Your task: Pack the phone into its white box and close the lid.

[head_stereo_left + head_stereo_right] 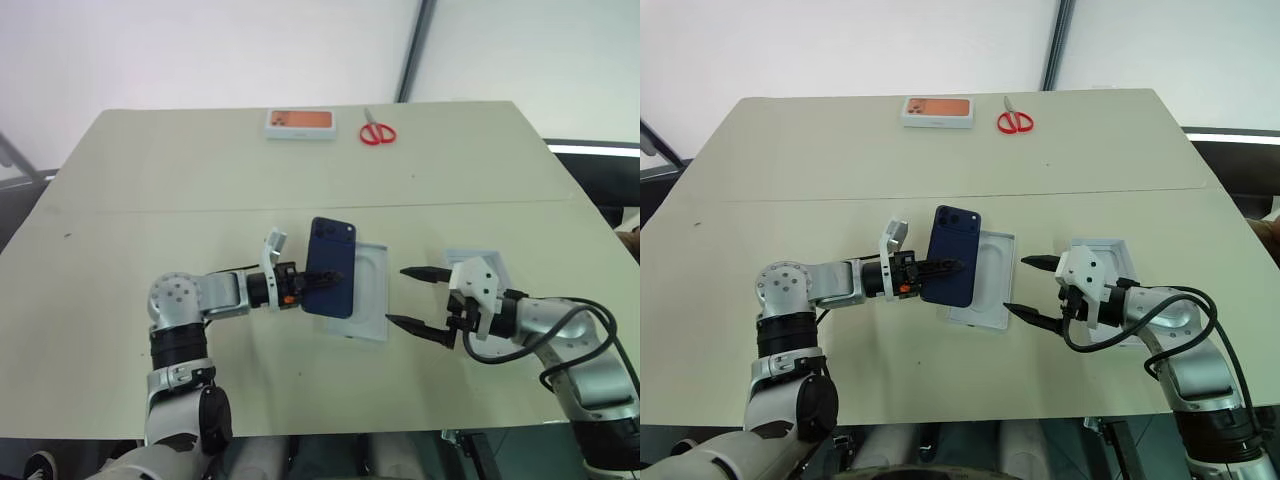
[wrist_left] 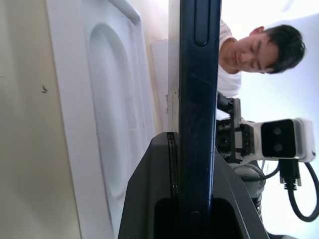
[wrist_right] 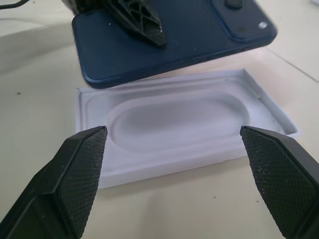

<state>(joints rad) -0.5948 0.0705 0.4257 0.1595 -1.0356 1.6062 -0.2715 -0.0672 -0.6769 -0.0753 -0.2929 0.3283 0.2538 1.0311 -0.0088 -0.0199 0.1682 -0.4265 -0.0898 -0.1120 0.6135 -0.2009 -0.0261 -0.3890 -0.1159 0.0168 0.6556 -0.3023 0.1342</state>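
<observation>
My left gripper (image 1: 325,279) is shut on the dark blue phone (image 1: 332,268), holding it roughly flat with its glossy back and camera cluster facing up. The phone hangs over the left side of a flat white insert (image 1: 371,300) with an oval recess. In the right wrist view the phone (image 3: 174,35) floats above that insert (image 3: 174,119). My right gripper (image 1: 396,295) stands wide open just right of the insert, holding nothing. A shallow white shell with a pale inside, seemingly the lid (image 1: 1110,255), lies under and behind my right wrist. The white box is in view.
A small white box with an orange top (image 1: 300,122) and red-handled scissors (image 1: 377,132) lie at the table's far edge. A person (image 2: 249,50) in a white shirt shows in the left wrist view, beyond my right arm.
</observation>
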